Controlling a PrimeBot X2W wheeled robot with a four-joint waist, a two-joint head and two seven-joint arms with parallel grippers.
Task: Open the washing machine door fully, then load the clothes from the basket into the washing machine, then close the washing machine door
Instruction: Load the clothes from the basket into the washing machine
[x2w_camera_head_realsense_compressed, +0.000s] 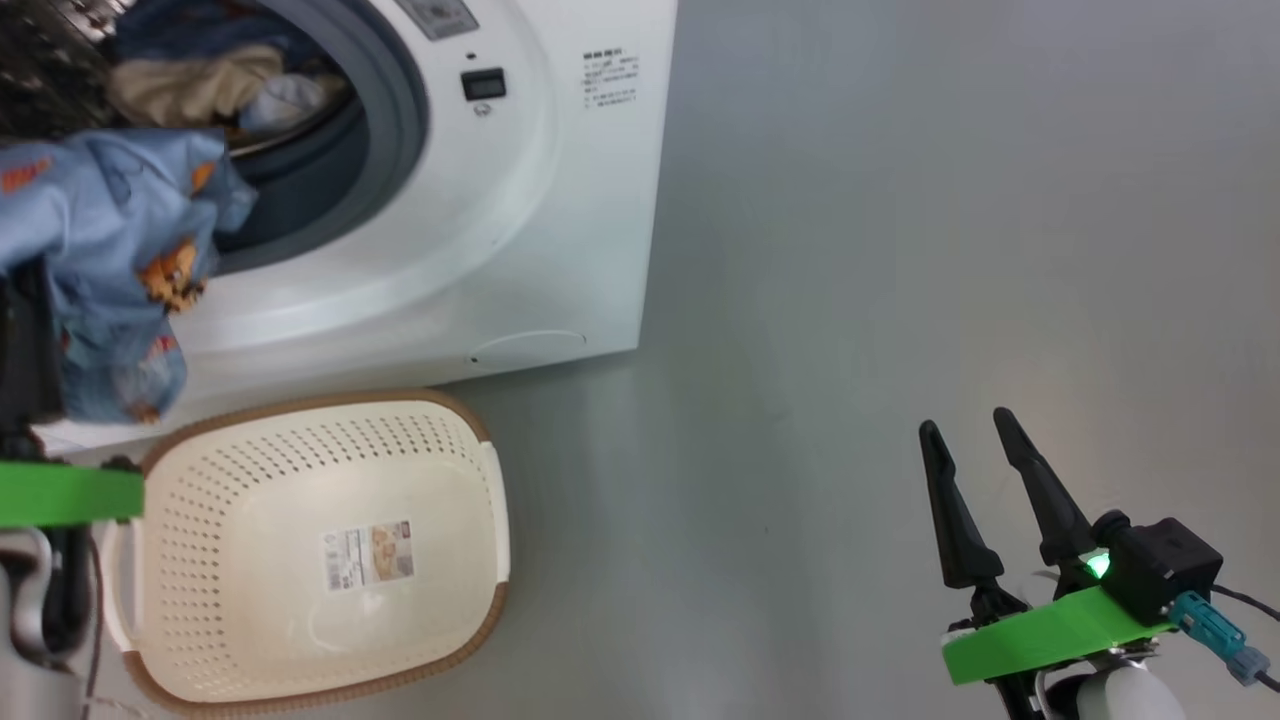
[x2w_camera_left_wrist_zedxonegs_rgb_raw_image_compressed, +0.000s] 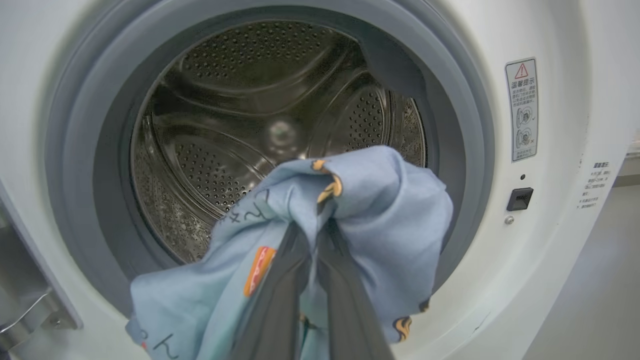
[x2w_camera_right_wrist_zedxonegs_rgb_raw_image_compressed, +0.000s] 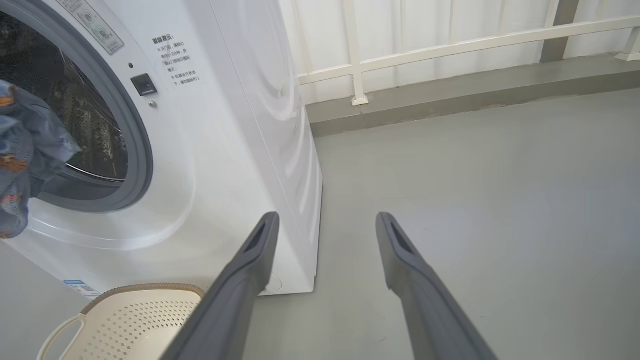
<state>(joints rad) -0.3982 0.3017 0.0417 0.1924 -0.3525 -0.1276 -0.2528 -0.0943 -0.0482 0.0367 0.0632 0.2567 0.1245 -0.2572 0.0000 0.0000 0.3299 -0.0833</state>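
My left gripper (x2w_camera_left_wrist_zedxonegs_rgb_raw_image_compressed: 314, 235) is shut on the clothes (x2w_camera_left_wrist_zedxonegs_rgb_raw_image_compressed: 385, 210), a light blue garment with orange prints, held just in front of the washing machine (x2w_camera_left_wrist_zedxonegs_rgb_raw_image_compressed: 550, 240) opening and its steel drum (x2w_camera_left_wrist_zedxonegs_rgb_raw_image_compressed: 235, 125). In the head view the clothes (x2w_camera_head_realsense_compressed: 120, 240) hang at the left over the grey seal (x2w_camera_head_realsense_compressed: 400, 110), and other cream and blue fabric (x2w_camera_head_realsense_compressed: 200, 85) lies in the drum. The cream basket (x2w_camera_head_realsense_compressed: 260, 480) stands on the floor below with only a label on its bottom. My right gripper (x2w_camera_head_realsense_compressed: 966, 422) is open over bare floor at the lower right. The open door's edge shows at the left of the left wrist view.
The washer's right corner (x2w_camera_right_wrist_zedxonegs_rgb_raw_image_compressed: 312, 200) stands just left of my open right gripper (x2w_camera_right_wrist_zedxonegs_rgb_raw_image_compressed: 326, 218), with the basket (x2w_camera_right_wrist_zedxonegs_rgb_raw_image_compressed: 135, 320) rim below it. A white railing (x2w_camera_right_wrist_zedxonegs_rgb_raw_image_compressed: 450, 47) and a raised kerb run along the back. Grey floor (x2w_camera_head_realsense_compressed: 900, 250) spreads to the right.
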